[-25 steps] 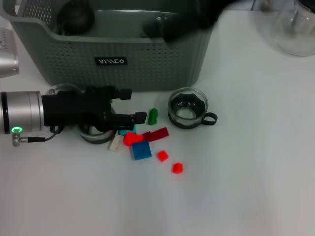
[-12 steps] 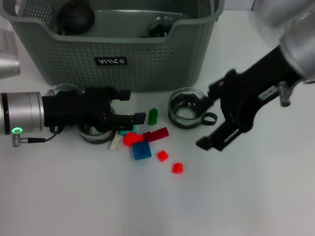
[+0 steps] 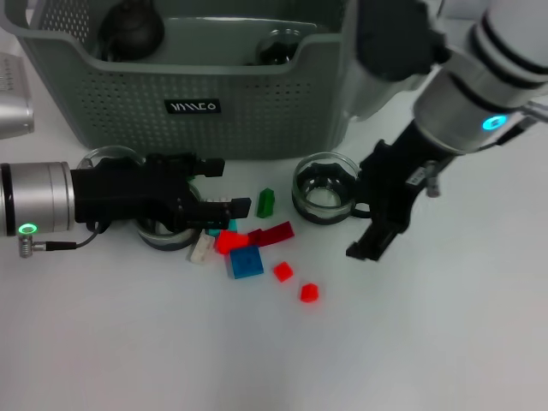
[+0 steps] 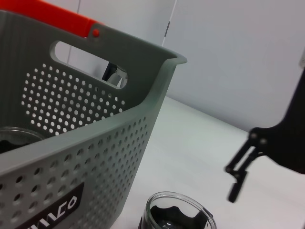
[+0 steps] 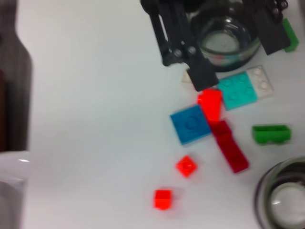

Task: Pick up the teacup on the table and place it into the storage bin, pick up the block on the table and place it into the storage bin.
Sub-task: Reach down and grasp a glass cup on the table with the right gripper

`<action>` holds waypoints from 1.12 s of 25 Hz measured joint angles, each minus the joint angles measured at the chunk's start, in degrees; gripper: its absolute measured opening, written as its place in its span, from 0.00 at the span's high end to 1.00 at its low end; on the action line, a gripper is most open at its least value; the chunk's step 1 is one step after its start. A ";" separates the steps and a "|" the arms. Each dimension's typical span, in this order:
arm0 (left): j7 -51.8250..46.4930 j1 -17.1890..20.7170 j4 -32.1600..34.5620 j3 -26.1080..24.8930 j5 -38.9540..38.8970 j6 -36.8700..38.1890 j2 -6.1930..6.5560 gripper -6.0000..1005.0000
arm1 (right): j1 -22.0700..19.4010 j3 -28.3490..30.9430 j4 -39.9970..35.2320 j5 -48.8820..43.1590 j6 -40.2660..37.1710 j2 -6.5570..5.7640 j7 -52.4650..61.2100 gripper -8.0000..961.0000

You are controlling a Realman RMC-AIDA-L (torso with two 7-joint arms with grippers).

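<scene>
Two grippers sit low over the desk (image 3: 445, 342): left gripper (image 3: 224, 184) (fingers spread wide) above a teacup (image 3: 163, 233), right gripper (image 3: 370, 224), fingers released, beside another teacup (image 3: 325, 188).

white table (image 3: 445, 342) | storage bin (image 3: 257, 111) sitting at far edge | teacups (image 3: 325, 190) and loose blocks (image 3: 245, 262) lying mid-table

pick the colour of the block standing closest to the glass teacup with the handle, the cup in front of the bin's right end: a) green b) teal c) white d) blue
a, since the green block stands just left of the teacup in the head view, while the blue block lies further out in the cluster toward the robot.
</scene>
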 joint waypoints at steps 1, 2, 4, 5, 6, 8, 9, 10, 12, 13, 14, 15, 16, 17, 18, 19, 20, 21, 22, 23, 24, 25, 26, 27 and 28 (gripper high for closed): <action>0.00 0.00 0.00 -0.01 0.00 0.00 -0.01 0.14 | 0.25 -1.52 0.53 -0.53 1.60 0.08 0.09 0.02; 0.00 0.01 0.00 -0.02 0.00 -0.01 -0.04 0.14 | 0.50 -3.05 0.98 -1.04 3.28 0.12 0.25 0.02; 0.05 0.02 0.00 -0.02 0.00 0.00 -0.11 0.15 | 0.80 -5.82 1.55 -1.65 6.11 0.23 0.72 0.02; 0.08 0.03 0.00 -0.03 0.00 0.00 -0.16 0.15 | 0.89 -7.26 1.71 -1.85 7.50 0.28 0.94 0.02; 0.10 0.04 0.00 -0.03 0.00 0.00 -0.20 0.15 | 0.90 -8.44 1.78 -1.95 8.83 0.29 1.12 0.02; 0.14 0.04 0.00 -0.04 0.00 0.00 -0.24 0.15 | 0.97 -10.61 2.29 -1.98 11.32 0.34 1.22 0.02; 0.14 0.05 0.00 -0.04 0.00 0.00 -0.24 0.15 | 1.05 -11.35 2.71 -2.00 12.59 0.36 1.23 0.02; 0.15 0.05 0.00 -0.08 0.00 0.00 -0.24 0.15 | 1.15 -12.19 3.29 -2.00 13.88 0.38 1.23 0.02; 0.16 0.05 0.00 -0.17 -0.01 0.01 -0.24 0.15 | 1.51 -13.73 4.73 -1.88 16.40 0.43 1.24 0.02; 0.16 0.05 0.00 -0.20 0.00 0.00 -0.24 0.15 | 1.69 -14.32 5.42 -1.77 17.49 0.45 1.24 0.02; 0.17 0.05 0.00 -0.22 -0.01 0.01 -0.24 0.15 | 1.90 -15.04 6.18 -1.64 18.46 0.49 1.25 0.02; 0.17 0.05 0.00 -0.22 -0.01 0.01 -0.23 0.15 | 2.07 -15.68 6.73 -1.56 19.30 0.53 1.25 0.02; 0.17 0.05 0.00 -0.22 -0.01 0.01 -0.23 0.15 | 2.19 -16.28 7.25 -1.47 20.11 0.57 1.25 0.02; 0.18 0.05 0.00 -0.22 -0.01 0.00 -0.23 0.15 | 2.22 -16.92 7.45 -1.18 20.87 0.60 1.25 0.02; 0.17 0.05 0.00 -0.22 -0.01 0.01 -0.23 0.15 | 2.22 -17.33 7.56 -0.93 21.33 0.61 1.24 0.02; 0.17 0.04 0.00 -0.22 -0.01 0.00 -0.23 0.15 | 2.21 -17.83 7.58 -0.49 21.91 0.62 1.19 0.02; 0.18 0.03 0.00 -0.22 -0.01 -0.02 -0.25 0.15 | 2.15 -18.26 7.65 -0.17 22.36 0.63 1.14 0.02; 0.18 0.00 0.00 -0.21 -0.01 -0.05 -0.27 0.15 | 2.09 -18.56 7.71 0.08 22.79 0.63 1.10 0.02; 0.18 0.00 0.00 -0.21 -0.01 -0.09 -0.30 0.15 | 2.05 -18.66 7.92 0.16 23.10 0.63 1.10 0.02; 0.17 0.00 0.00 -0.21 -0.01 -0.14 -0.31 0.15 | 2.04 -18.77 8.25 0.27 23.41 0.63 1.11 0.02; 0.18 -0.01 0.00 -0.21 -0.01 -0.18 -0.31 0.15 | 2.12 -18.84 8.75 0.41 23.71 0.64 1.13 0.03; 0.18 -0.04 0.00 -0.21 -0.01 -0.22 -0.34 0.15 | 2.29 -18.93 9.50 0.64 24.03 0.64 1.15 0.03; 0.18 -0.06 0.00 -0.21 -0.01 -0.27 -0.36 0.15 | 2.49 -18.99 10.18 0.87 24.28 0.64 1.18 0.04; 0.18 -0.09 0.00 -0.21 -0.01 -0.37 -0.38 0.15 | 2.71 -19.04 10.77 1.15 24.47 0.64 1.19 0.04; 0.17 -0.11 0.00 -0.21 -0.01 -0.44 -0.38 0.15 | 2.92 -19.04 11.34 1.49 24.63 0.64 1.24 0.05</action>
